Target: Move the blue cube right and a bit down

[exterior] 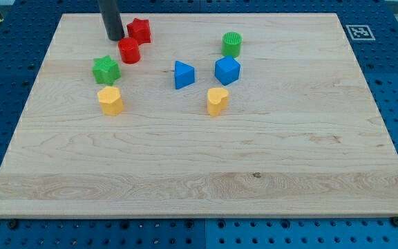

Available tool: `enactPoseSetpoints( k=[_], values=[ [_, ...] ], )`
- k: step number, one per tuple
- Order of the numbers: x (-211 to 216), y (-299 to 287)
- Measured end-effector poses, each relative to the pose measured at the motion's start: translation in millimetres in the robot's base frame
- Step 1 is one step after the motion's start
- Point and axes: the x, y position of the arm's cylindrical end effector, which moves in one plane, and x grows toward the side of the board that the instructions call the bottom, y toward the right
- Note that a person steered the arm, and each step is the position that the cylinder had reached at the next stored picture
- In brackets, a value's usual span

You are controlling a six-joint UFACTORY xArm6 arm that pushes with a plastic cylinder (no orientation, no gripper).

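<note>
The blue cube sits on the wooden board, right of centre in the upper half. A blue triangular block lies just to its left. A green cylinder stands above it and a yellow heart-shaped block below it. My tip is at the upper left, far to the left of the blue cube. It stands close beside the red star block and just above the red cylinder.
A green star block and a yellow hexagonal block lie at the left. A fiducial marker sits at the board's upper right corner. Blue perforated table surrounds the board.
</note>
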Motion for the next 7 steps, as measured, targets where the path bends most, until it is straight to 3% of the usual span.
enactPoseSetpoints(
  k=[5,7],
  values=[
    [0,70],
    [21,94]
  ],
)
